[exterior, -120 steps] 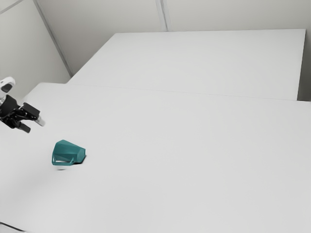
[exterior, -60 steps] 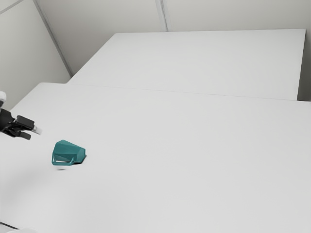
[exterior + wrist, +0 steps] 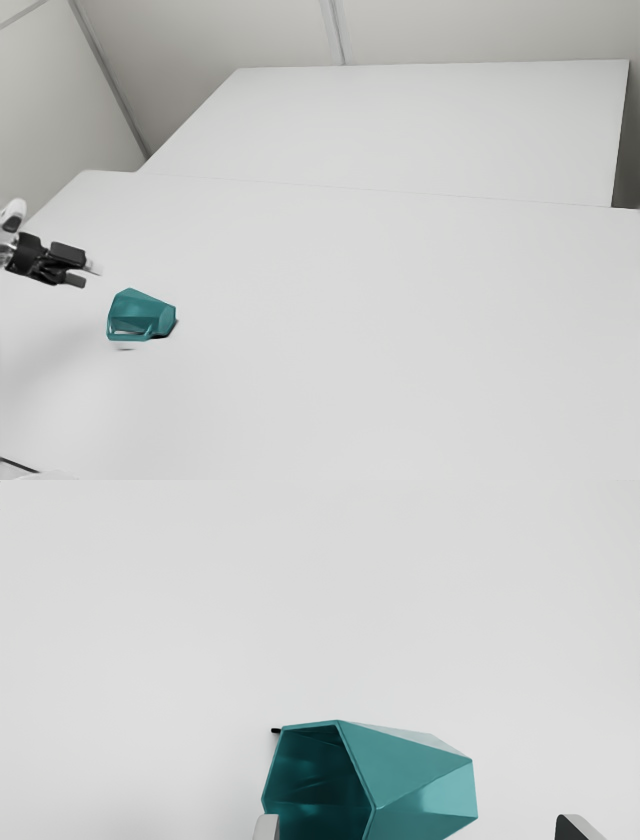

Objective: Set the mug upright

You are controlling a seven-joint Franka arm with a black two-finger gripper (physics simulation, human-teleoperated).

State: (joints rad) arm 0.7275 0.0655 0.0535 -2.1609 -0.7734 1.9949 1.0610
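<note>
A teal, faceted mug [image 3: 145, 313] is seen lying on its side on a white worktop [image 3: 350, 350]. In the exterior view it is placed near the black fingers [image 3: 77, 282], beyond and below their tips, with a gap left between. The fingers are parted and released; nothing is grasped. In the wrist view, the mug's hollow mouth [image 3: 315, 780] is turned toward one fingertip, by which its rim is partly covered, while the closed base is pointed toward the other, well apart from it. The handle [image 3: 149, 332] (a slim loop in the same teal) is shown low on the mug, below the level of the fingers.
</note>
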